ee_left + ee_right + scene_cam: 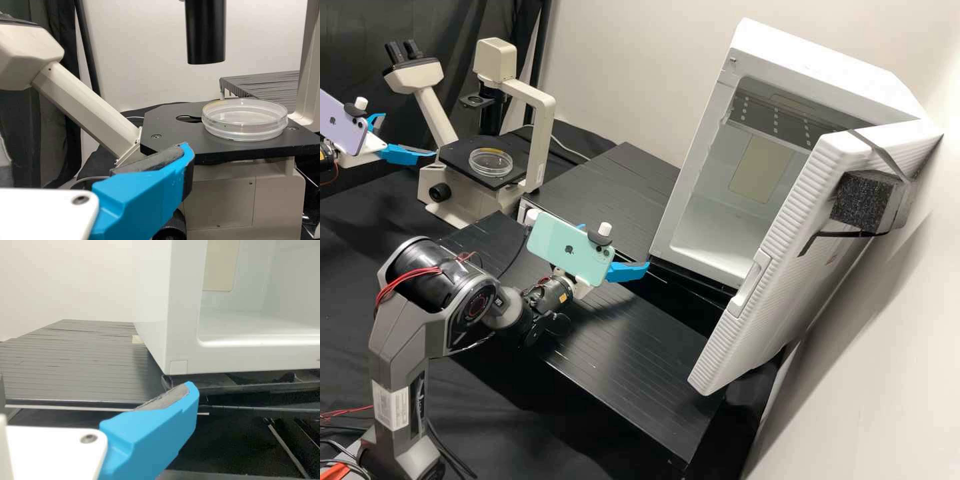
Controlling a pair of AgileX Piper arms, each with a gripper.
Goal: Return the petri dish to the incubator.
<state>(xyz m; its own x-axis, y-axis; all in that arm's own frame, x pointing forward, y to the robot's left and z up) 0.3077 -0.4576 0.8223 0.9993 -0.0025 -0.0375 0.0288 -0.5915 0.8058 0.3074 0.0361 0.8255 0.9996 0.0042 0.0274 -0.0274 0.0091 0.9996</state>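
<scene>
High view: where is your clear, round, see-through petri dish (492, 164)?

You can see it on the flat black stage (455, 152) of the tall cream microscope (540, 123). Your left gripper (410, 135) is near the dish, with its 2 blue fingers spread.

And your right gripper (616, 246)?

Its 2 blue fingers are apart too, near your big white boxy incubator (813, 63). You can see that its white ribbed door (787, 253) is open.

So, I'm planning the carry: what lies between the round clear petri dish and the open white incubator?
In the high view, the cream microscope upright and a black slatted tabletop lie between them.
</scene>
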